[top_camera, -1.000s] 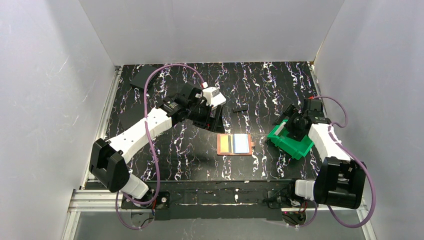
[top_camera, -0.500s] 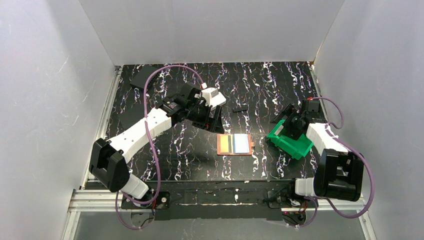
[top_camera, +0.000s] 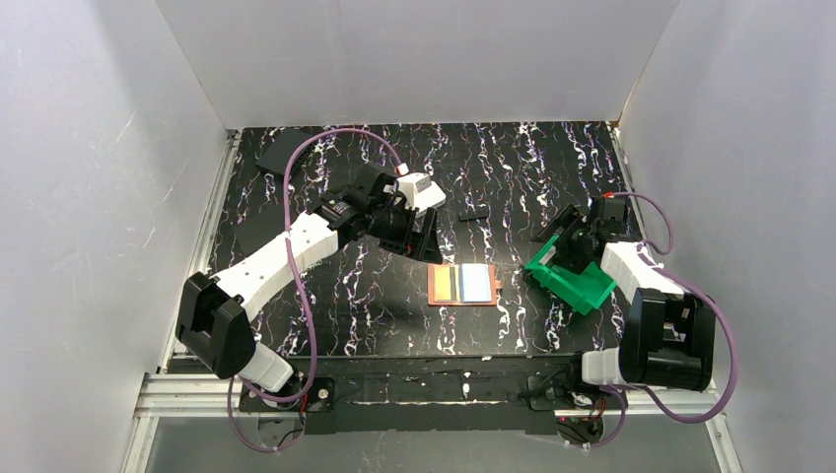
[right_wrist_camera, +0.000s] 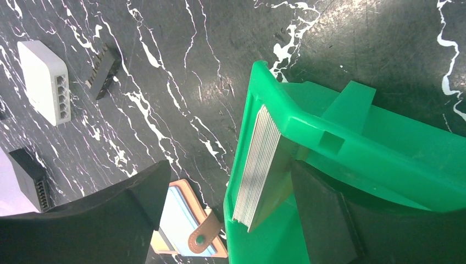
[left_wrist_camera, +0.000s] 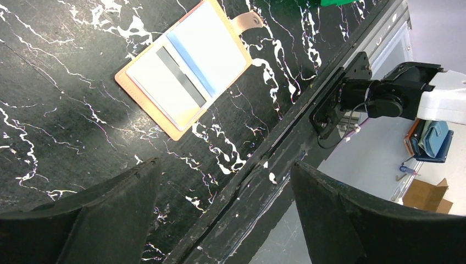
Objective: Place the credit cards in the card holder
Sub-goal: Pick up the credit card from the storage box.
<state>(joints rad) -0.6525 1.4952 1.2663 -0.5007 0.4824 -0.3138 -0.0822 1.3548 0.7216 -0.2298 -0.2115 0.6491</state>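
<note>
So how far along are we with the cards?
Done: holder lies open on the table. In hand: nothing; right gripper is open at the card stack in the bin, left gripper open and empty near the holder. To do: grip a card, carry it over, slot it in.

I log one black table (top_camera: pixel 532 158), white-veined marble pattern. White panel walls (top_camera: pixel 424 59) left, far, right. Aluminium rail (top_camera: pixel 192 394) along the near edge.

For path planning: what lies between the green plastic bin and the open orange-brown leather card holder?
Only bare black marbled table, in the top view; the green plastic bin and orange-brown leather card holder stand apart.
</note>
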